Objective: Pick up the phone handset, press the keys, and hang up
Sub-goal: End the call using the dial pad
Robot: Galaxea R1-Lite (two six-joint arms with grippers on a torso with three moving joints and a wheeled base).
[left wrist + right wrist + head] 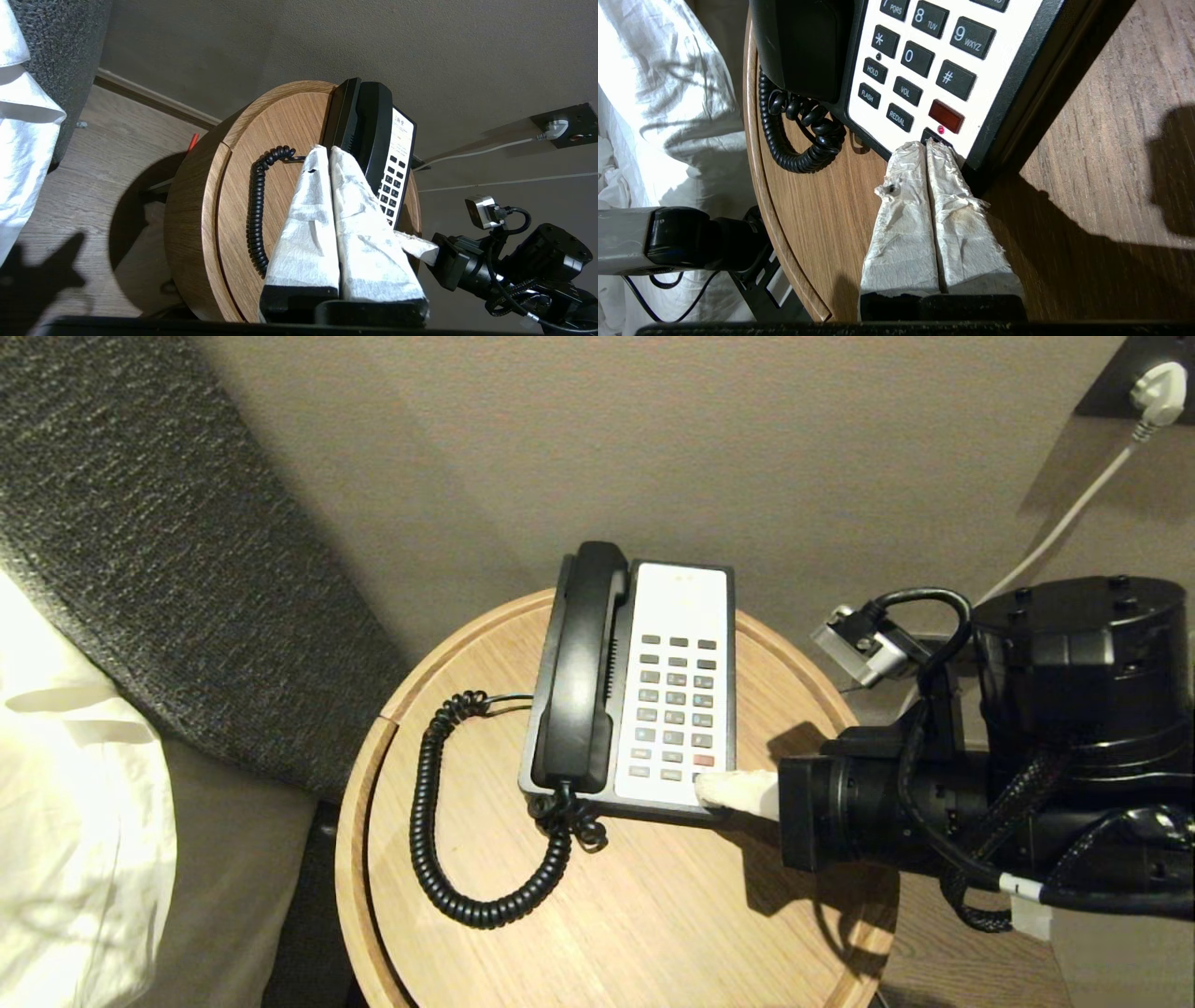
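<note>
The black phone handset (579,672) lies in its cradle on the left side of the black-and-cream phone base (681,602), and its coiled cord (429,821) loops over the round wooden table (653,915). My right gripper (707,789) reaches in from the right, its white-wrapped fingers shut and empty. In the right wrist view its tips (927,144) rest on the lowest black key, just below the red key (945,115) of the keypad (924,56). My left gripper (324,149) hangs shut and empty off the table's front, short of the handset (373,121).
A bed with white linen (75,803) and a grey padded headboard (140,523) stand left of the table. A white plug (1158,387) sits in a wall socket at the upper right, its cable running down behind my right arm. The wall is close behind the phone.
</note>
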